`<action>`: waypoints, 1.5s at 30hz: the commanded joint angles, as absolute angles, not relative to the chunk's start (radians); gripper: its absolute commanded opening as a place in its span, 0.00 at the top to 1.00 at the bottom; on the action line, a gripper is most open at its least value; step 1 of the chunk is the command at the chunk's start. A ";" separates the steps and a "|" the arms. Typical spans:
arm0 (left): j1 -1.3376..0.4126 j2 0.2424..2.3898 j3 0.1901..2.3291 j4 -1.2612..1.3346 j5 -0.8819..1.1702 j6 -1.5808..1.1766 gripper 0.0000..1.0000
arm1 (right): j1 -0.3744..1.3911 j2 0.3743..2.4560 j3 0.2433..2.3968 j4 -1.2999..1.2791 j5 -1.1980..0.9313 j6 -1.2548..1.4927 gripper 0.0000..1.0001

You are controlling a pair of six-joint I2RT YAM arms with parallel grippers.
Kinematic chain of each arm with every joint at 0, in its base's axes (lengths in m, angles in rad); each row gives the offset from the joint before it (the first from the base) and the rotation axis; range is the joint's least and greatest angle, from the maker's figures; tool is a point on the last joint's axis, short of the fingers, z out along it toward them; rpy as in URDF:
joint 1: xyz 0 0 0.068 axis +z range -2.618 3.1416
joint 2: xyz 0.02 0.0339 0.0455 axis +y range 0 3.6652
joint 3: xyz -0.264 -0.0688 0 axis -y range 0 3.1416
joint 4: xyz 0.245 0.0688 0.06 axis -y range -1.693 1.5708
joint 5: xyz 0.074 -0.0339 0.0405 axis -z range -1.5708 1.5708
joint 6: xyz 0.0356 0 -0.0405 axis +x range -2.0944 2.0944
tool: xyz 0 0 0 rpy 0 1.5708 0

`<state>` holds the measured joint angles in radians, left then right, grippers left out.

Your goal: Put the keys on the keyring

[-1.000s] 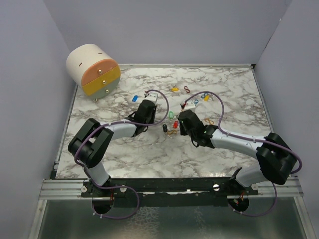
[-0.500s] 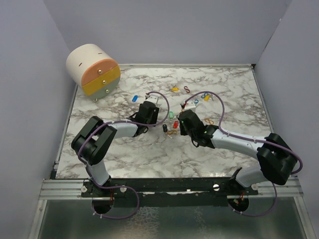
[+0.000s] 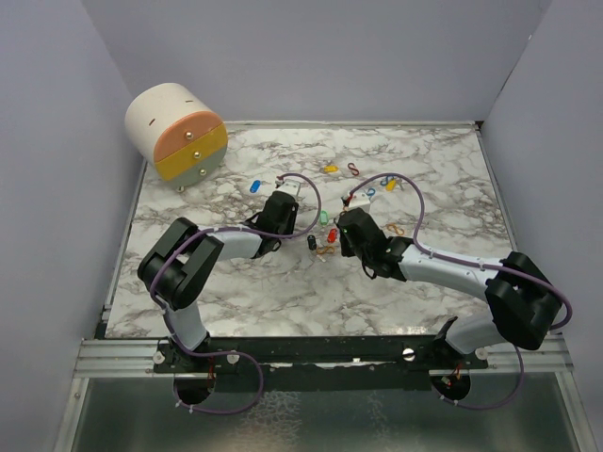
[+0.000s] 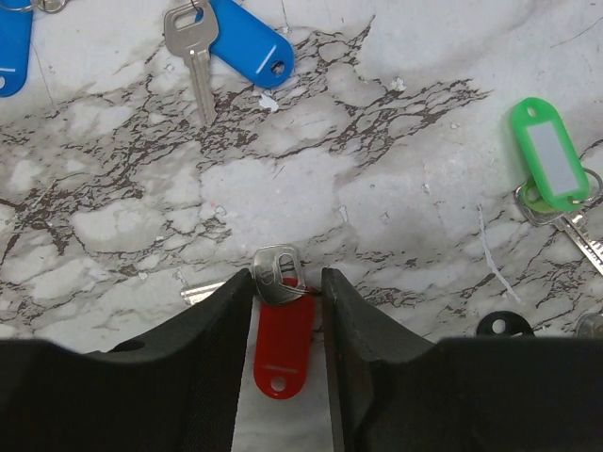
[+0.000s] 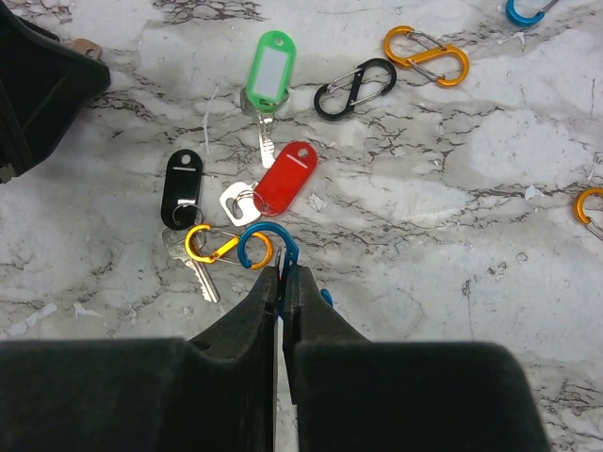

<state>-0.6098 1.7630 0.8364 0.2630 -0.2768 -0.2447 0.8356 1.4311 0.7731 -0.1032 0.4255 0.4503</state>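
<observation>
My left gripper (image 4: 287, 278) is open and low over the marble. Its fingers stand on either side of a red key tag (image 4: 283, 348) with a silver key, which lies flat. A blue-tagged key (image 4: 247, 42) lies ahead to the left and a green-tagged key (image 4: 548, 155) to the right. My right gripper (image 5: 281, 273) is shut on a blue S-shaped keyring clip (image 5: 267, 225). The clip's hook overlaps an orange clip (image 5: 212, 247) joined to a black-tagged key (image 5: 181, 188). A second red-tagged key (image 5: 285, 179) lies just beyond. In the top view the two grippers (image 3: 287, 193) (image 3: 337, 243) stand close together.
A round cream drawer unit (image 3: 177, 132) stands at the back left corner. Loose black (image 5: 356, 87) and orange (image 5: 426, 55) clips lie beyond the right gripper. More clips and a yellow tag (image 3: 330, 169) lie further back. Grey walls enclose the table.
The left arm has shifted slightly to the right, with its gripper staying over the same patch of marble. The right arm has not moved.
</observation>
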 commanded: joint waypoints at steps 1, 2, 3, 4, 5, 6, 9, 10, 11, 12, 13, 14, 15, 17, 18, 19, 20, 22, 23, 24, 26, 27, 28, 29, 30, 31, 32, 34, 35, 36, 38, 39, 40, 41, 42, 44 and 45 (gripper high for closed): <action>-0.607 1.780 0.852 0.273 -0.250 -0.248 0.64 | 0.826 1.412 0.764 -0.069 0.417 0.453 0.99; -0.607 1.777 0.850 0.273 -0.249 -0.248 0.66 | 0.826 1.412 0.763 -0.069 0.418 0.454 0.99; -0.607 1.775 0.850 0.275 -0.249 -0.248 0.67 | 0.825 1.411 0.763 -0.069 0.418 0.453 0.99; -0.607 1.773 0.849 0.275 -0.250 -0.249 0.68 | 0.825 1.412 0.762 -0.068 0.418 0.453 0.99; -0.607 1.771 0.848 0.275 -0.250 -0.249 0.70 | 0.825 1.412 0.764 -0.068 0.417 0.453 0.99; -0.607 1.770 0.848 0.275 -0.250 -0.249 0.71 | 0.825 1.413 0.763 -0.068 0.416 0.454 0.99; -0.607 1.767 0.848 0.275 -0.253 -0.249 0.77 | 0.825 1.414 0.765 -0.069 0.416 0.453 0.99; -0.607 1.766 0.846 0.276 -0.253 -0.249 0.80 | 0.825 1.413 0.765 -0.068 0.416 0.453 0.99; -0.607 1.764 0.845 0.276 -0.254 -0.249 0.82 | 0.825 1.413 0.765 -0.068 0.416 0.454 0.99; -0.607 1.763 0.845 0.275 -0.255 -0.249 0.84 | 0.825 1.411 0.764 -0.068 0.416 0.454 0.99; -0.607 1.763 0.845 0.275 -0.253 -0.249 0.85 | 0.825 1.412 0.764 -0.068 0.417 0.453 0.99; -0.607 1.761 0.845 0.275 -0.253 -0.249 0.86 | 0.825 1.413 0.764 -0.068 0.416 0.453 0.99; -0.607 1.759 0.846 0.274 -0.253 -0.249 0.88 | 0.825 1.413 0.764 -0.068 0.416 0.453 0.99; -0.607 1.753 0.844 0.273 -0.253 -0.250 0.89 | 0.825 1.413 0.764 -0.068 0.416 0.453 0.99; -0.608 1.749 0.843 0.273 -0.253 -0.250 0.89 | 0.825 1.413 0.765 -0.066 0.415 0.453 0.99; -0.608 1.743 0.842 0.271 -0.253 -0.251 0.89 | 0.825 1.414 0.765 -0.066 0.414 0.453 0.99; -0.607 1.736 0.842 0.268 -0.253 -0.252 0.89 | 0.825 1.414 0.765 -0.066 0.414 0.452 0.99; -0.607 1.716 0.841 0.264 -0.253 -0.253 0.89 | 0.825 1.412 0.767 -0.066 0.414 0.452 0.99; -0.607 1.708 0.839 0.261 -0.253 -0.254 0.89 | 0.825 1.412 0.767 -0.065 0.415 0.450 0.99; -0.607 1.698 0.838 0.257 -0.252 -0.255 0.89 | 0.825 1.412 0.767 -0.065 0.414 0.450 0.99; -0.607 1.655 0.836 0.254 -0.244 -0.260 0.89 | 0.825 1.413 0.766 -0.061 0.413 0.448 0.99; -0.607 1.640 0.832 0.254 -0.239 -0.262 0.89 | 0.825 1.413 0.765 -0.059 0.413 0.448 0.99; -0.607 1.626 0.830 0.251 -0.232 -0.265 0.89 | 0.825 1.411 0.762 -0.055 0.412 0.446 0.99; -0.607 1.613 0.828 0.251 -0.226 -0.269 0.89 | 0.825 1.409 0.760 -0.049 0.409 0.444 0.99; -0.607 1.602 0.826 0.249 -0.218 -0.272 0.89 | 0.825 1.406 0.755 -0.040 0.406 0.441 0.99; -0.607 1.594 0.825 0.246 -0.210 -0.276 0.89 | 0.825 1.402 0.750 -0.028 0.402 0.438 0.99; -0.607 1.587 0.825 0.242 -0.204 -0.283 0.89 | 0.825 1.399 0.743 -0.015 0.395 0.435 0.99; -0.607 1.578 0.824 0.238 -0.192 -0.297 0.89 | 0.825 1.392 0.733 0.001 0.389 0.434 0.99; -0.607 1.576 0.822 0.239 -0.186 -0.303 0.89 | 0.825 1.392 0.731 0.004 0.386 0.434 0.99; -0.607 1.573 0.819 0.242 -0.180 -0.312 0.89 | 0.825 1.394 0.733 0.005 0.383 0.435 0.99; -0.607 1.570 0.813 0.247 -0.167 -0.332 0.89 | 0.824 1.400 0.732 0.014 0.376 0.438 0.99; -0.607 1.567 0.808 0.253 -0.155 -0.348 0.89 | 0.823 1.403 0.733 0.020 0.368 0.441 0.99; -0.607 1.563 0.800 0.265 -0.140 -0.361 0.89 | 0.822 1.409 0.735 0.025 0.359 0.444 0.99; -0.607 1.559 0.792 0.276 -0.126 -0.374 0.89 | 0.820 1.414 0.738 0.033 0.348 0.449 0.99; -0.607 1.554 0.787 0.286 -0.114 -0.383 0.89 | 0.817 1.419 0.741 0.038 0.333 0.454 0.99; -0.607 1.544 0.775 0.301 -0.098 -0.403 0.89 | 0.810 1.428 0.745 0.058 0.307 0.462 0.99; -0.609 1.539 0.770 0.308 -0.092 -0.411 0.89 | 0.805 1.435 0.748 0.068 0.291 0.467 0.99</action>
